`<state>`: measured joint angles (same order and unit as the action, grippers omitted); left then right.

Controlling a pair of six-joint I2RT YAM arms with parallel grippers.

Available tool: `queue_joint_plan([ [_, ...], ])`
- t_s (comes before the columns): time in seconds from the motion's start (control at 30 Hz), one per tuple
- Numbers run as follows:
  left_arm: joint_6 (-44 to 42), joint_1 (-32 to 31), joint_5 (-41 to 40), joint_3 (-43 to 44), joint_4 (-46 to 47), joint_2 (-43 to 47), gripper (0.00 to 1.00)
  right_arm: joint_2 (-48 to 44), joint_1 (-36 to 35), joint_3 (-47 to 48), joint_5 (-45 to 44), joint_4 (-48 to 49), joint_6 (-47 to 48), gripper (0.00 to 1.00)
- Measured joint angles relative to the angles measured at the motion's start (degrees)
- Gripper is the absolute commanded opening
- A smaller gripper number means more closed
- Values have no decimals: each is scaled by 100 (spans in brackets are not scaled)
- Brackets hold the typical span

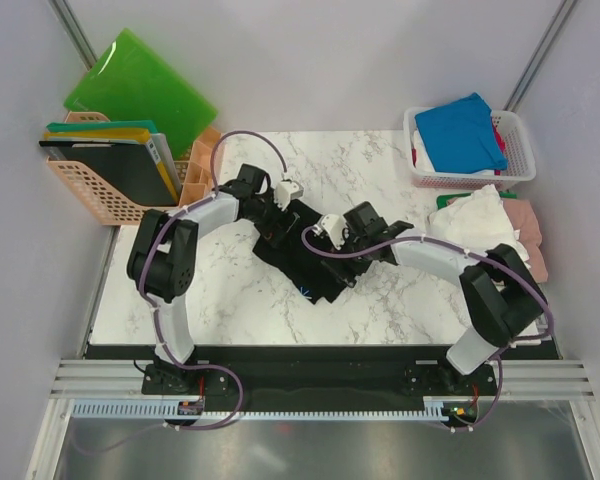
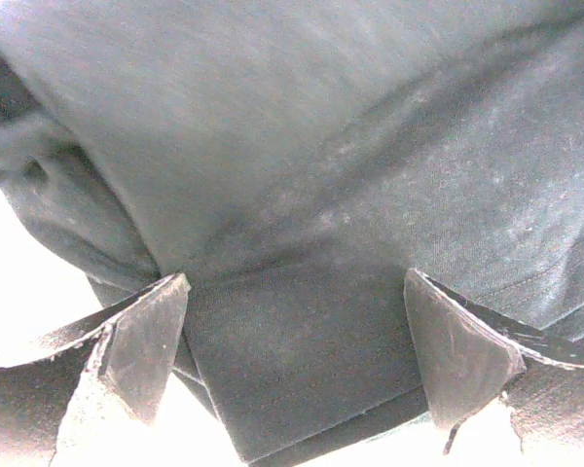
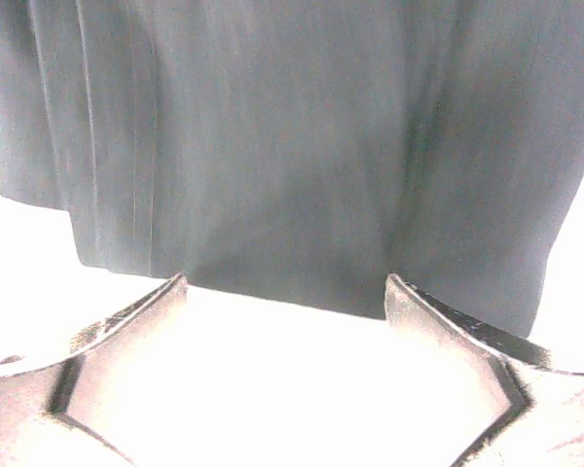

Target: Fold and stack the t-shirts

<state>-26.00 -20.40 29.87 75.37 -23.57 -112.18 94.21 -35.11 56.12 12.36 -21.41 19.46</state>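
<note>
Spanning most of the overhead view, the white marbled tabletop [image 1: 230, 310] carried a black t-shirt [image 1: 302, 262], which lay crumpled and partly folded near the middle, between the two arms. A bright green board [image 1: 140, 85] leaned against the far left wall, behind a peach basket [image 1: 90, 195] that held further flat boards on edge. A white basket [image 1: 525, 135] stood at the far right corner with a blue t-shirt [image 1: 462, 130] lying on top of its contents. Just in front of that basket a white t-shirt [image 1: 475, 215] sat bunched at the tabletop's right edge, with a pink t-shirt [image 1: 528, 215] touching it on the outer side. The left hand [image 2: 297, 282] was low over the far end of the black t-shirt with its fingers spread wide, dark cloth lying between them and nothing gripped. The right hand [image 3: 284, 284] likewise stood wide open at the garment's right edge, with bare tabletop between its fingers and the hem just beyond the tips.
</note>
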Motion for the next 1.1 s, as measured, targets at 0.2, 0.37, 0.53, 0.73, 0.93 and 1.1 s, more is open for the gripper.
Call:
queue_joint_plan([
  [0.2,-125,166,-494,-295,-315,874,100,-1128,15,398,-227,-1078,181,98],
  [0.37,-256,221,-769,-291,-341,2258,100,-1794,15,1408,-234,-1346,304,98],
  [0.53,-396,205,-1141,-354,-352,3539,100,-2393,76,1788,-463,-1598,527,98],
  [0.73,-472,205,-1888,-1419,-140,5440,100,-3154,903,1394,-560,-1502,535,98],
  [0.93,-492,234,-2411,-1775,-391,5866,100,-3438,1746,739,-330,-1335,205,98],
  [1.1,-492,245,-2529,-2581,-824,5917,100,-3101,2015,643,-723,-1268,-46,98],
])
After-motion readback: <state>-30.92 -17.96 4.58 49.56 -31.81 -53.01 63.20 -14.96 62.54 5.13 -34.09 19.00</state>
